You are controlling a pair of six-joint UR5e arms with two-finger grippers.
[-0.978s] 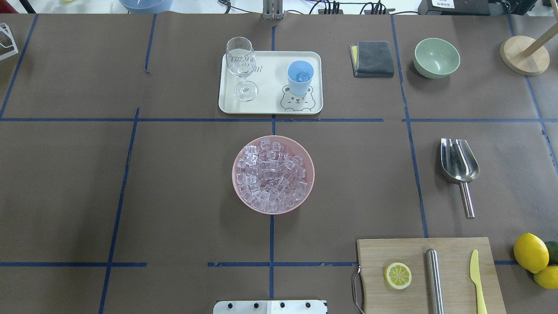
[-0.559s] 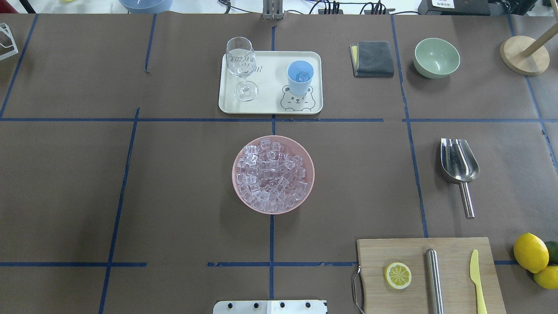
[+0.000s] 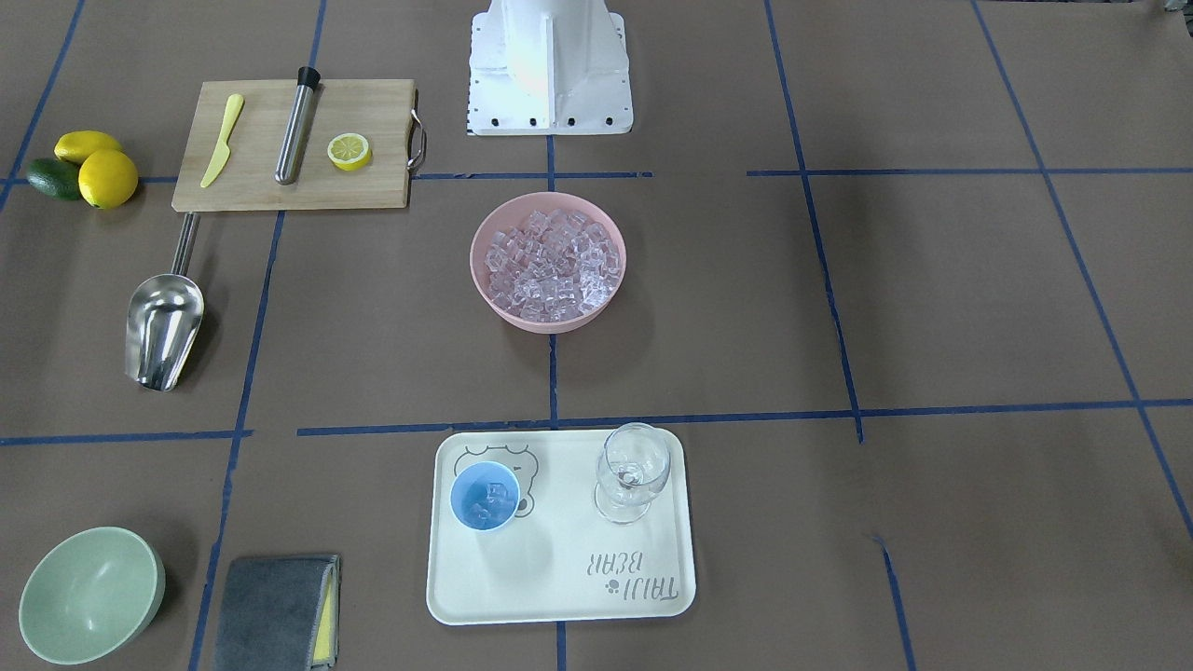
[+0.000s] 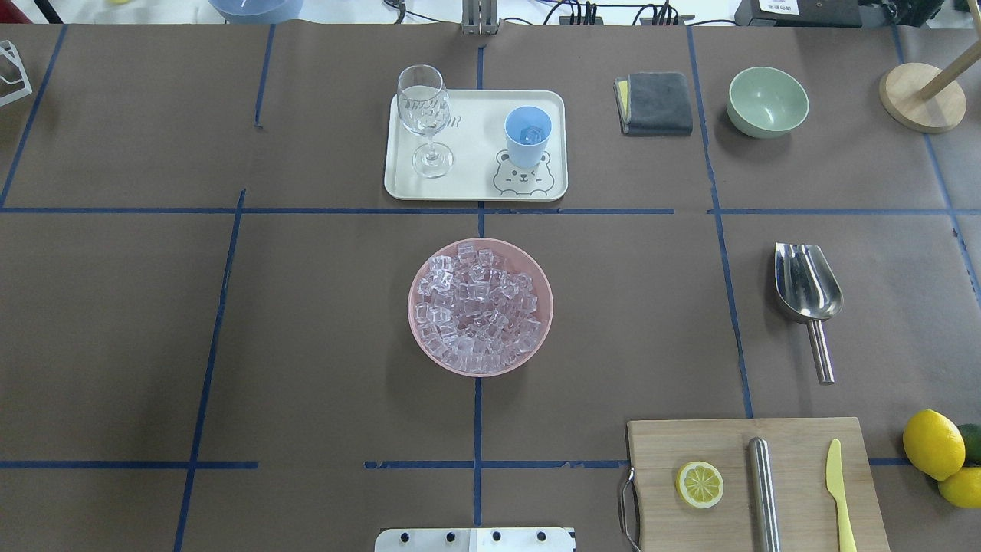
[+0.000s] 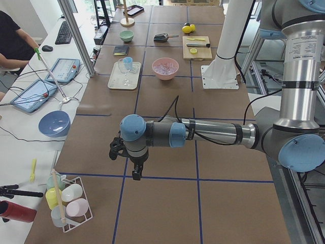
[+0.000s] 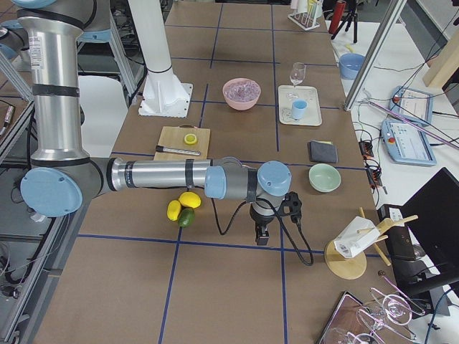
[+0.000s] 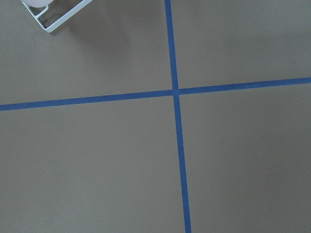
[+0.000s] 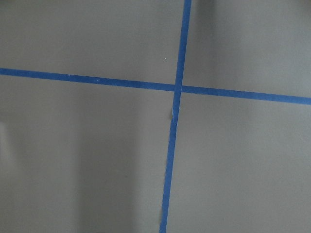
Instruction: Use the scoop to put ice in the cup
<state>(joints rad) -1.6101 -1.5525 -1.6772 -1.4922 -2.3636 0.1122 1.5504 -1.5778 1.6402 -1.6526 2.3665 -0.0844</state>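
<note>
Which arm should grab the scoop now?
Probably right: the scoop lies in the table's right half, handle toward the robot; the right end effector hangs on that side, the left end effector at the opposite end.

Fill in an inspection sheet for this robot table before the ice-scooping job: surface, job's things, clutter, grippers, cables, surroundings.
Surface: table covered in brown paper with a blue tape grid.
Job's things: ice heaped in the pink bowl; cup upright on the tray, a few cubes inside; scoop lying on the paper, unheld.
Clutter: stemmed glass on the tray; grey cloth; green bowl; cutting board with lemon slice, steel cylinder and yellow knife; lemons beside it.
Grippers: left gripper and right gripper hang over bare paper, away from the job's things; open or shut cannot be told.
Cables: black cable loops from the right wrist.
Surroundings: operator at a side desk.
</note>
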